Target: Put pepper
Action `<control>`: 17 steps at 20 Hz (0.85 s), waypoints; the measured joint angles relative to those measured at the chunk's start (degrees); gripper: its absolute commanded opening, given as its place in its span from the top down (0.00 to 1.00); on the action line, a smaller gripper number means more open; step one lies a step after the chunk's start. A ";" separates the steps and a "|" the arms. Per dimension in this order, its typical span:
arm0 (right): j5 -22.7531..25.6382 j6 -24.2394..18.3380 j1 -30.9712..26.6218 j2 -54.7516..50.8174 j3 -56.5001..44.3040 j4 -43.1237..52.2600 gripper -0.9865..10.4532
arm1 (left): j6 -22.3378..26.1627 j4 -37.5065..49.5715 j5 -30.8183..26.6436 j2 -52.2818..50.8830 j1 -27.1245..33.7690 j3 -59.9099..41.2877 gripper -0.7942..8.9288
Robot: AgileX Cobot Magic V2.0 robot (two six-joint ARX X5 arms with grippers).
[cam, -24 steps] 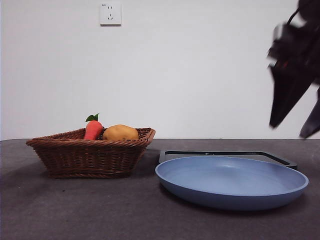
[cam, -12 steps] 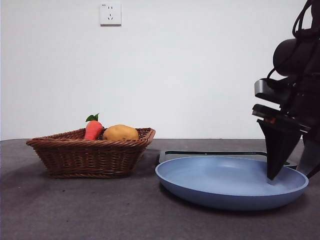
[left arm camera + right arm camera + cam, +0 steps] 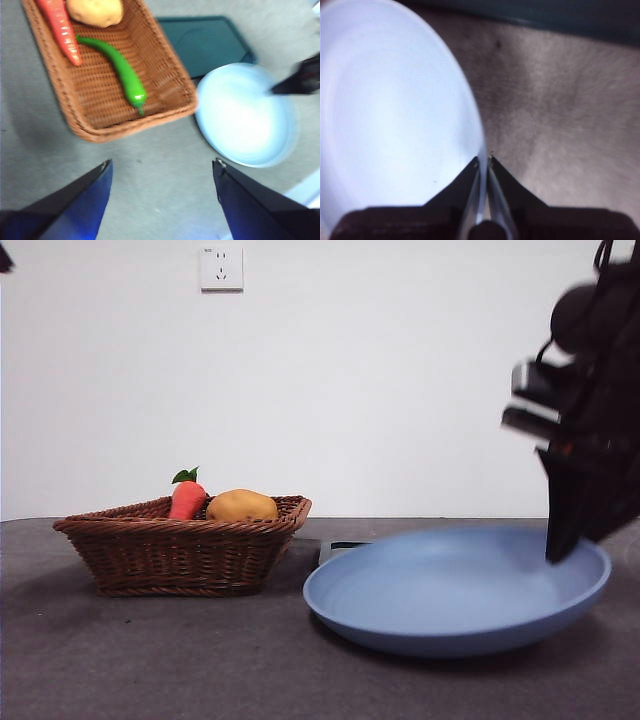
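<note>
Lying on the floor of the brown woven wicker basket [image 3: 107,117], the glossy green elongated pepper [image 3: 120,72] is seen from the left wrist view with its long axis running diagonally across the weave. Its narrow curved end is pointed toward the red-orange carrot [image 3: 60,27] and nearly touches it, while its thicker end with the short stem is directed toward the basket wall nearest the round pale blue plate [image 3: 245,117]. A tan-yellow potato [image 3: 95,10] is set in the basket's corner beside the carrot, apart from the pepper. In the front view the pepper is hidden behind the basket rim [image 3: 180,525]; only the carrot [image 3: 186,498] and potato [image 3: 241,505] are shown above it.

The left gripper [image 3: 162,172] is held high above the grey table [image 3: 150,170], its jaws spread wide with nothing between them.

The right gripper [image 3: 483,161] is clamped on the rim of the plate [image 3: 385,115], one jaw on each side of the edge. In the front view the plate [image 3: 455,590] is tilted, its gripped side raised off the table. A dark flat tray [image 3: 205,42] is lying behind the plate.
</note>
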 measured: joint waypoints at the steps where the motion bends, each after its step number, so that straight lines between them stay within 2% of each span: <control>1: 0.46 -0.04 0.02 -2.43 0.00 -1.14 0.91 | -0.55 0.68 -1.75 2.54 -1.44 1.16 0.56; 6: 0.57 0.24 -1.36 -16.70 -0.02 -5.97 0.91 | -3.39 5.20 -11.52 16.81 -10.56 9.25 0.56; 12: 0.57 1.88 -3.43 -28.65 -0.02 -9.40 0.91 | -4.09 6.03 -23.15 37.38 -19.04 21.94 0.56; 17: 0.50 3.21 -3.43 -33.51 -0.02 -10.64 0.91 | -4.13 7.10 -26.51 51.52 -20.87 28.24 0.56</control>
